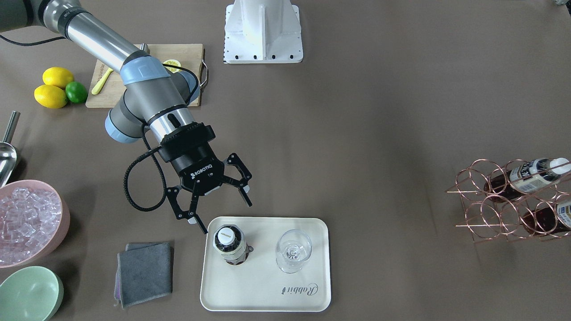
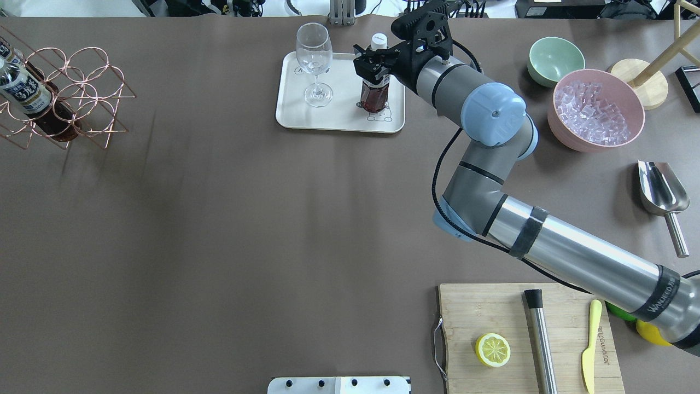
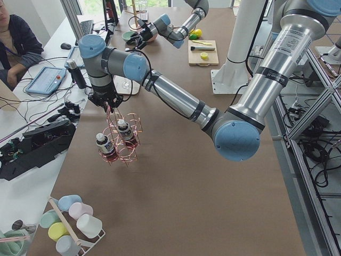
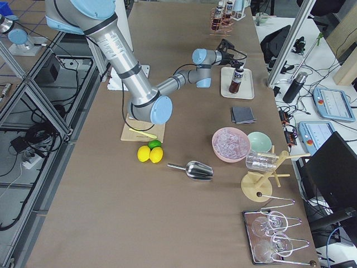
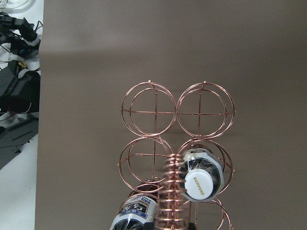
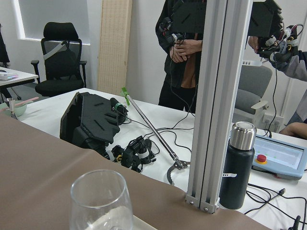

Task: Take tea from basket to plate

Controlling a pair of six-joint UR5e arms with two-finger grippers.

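One tea bottle [image 1: 229, 244] stands upright on the cream plate [image 1: 267, 290], also seen from overhead [image 2: 374, 96]. My right gripper [image 1: 225, 216] is open just on the robot's side of that bottle, its fingers spread and not touching it. Two more tea bottles [image 1: 528, 176] [image 1: 553, 216] stand in the copper wire basket [image 1: 499, 200] at the table's far end. The left wrist view looks down on the basket [image 5: 156, 112] and one white cap [image 5: 198, 184]. My left gripper [image 3: 109, 104] is at the basket's handle, closed on it.
An empty wine glass [image 1: 293, 256] stands on the plate beside the bottle. A grey cloth [image 1: 145, 273], a pink bowl of ice [image 1: 26, 223] and a green bowl [image 1: 29, 294] lie next to the plate. A cutting board [image 2: 492, 306], lemons [image 1: 55, 87] and a metal scoop [image 2: 661, 191] lie nearer the robot.
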